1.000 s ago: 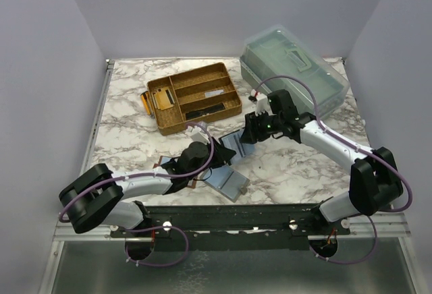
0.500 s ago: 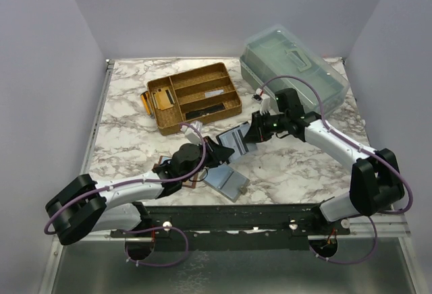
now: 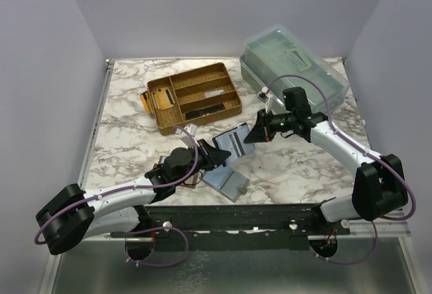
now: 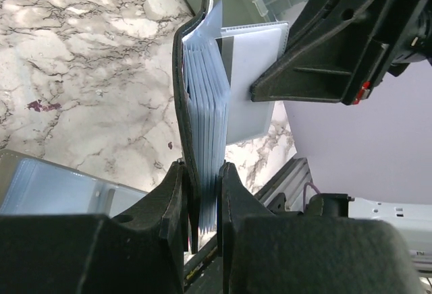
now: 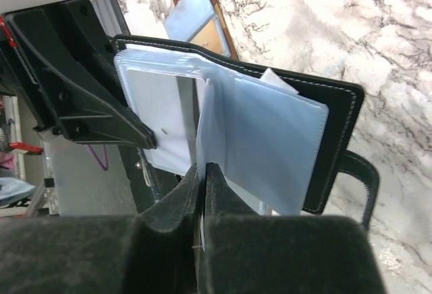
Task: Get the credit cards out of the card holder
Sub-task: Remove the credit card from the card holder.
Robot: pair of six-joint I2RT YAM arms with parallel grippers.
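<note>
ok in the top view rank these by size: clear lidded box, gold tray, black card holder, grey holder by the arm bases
1. clear lidded box
2. gold tray
3. black card holder and grey holder: these look about alike. The card holder is raised and partly hidden, so they are not ranked.
</note>
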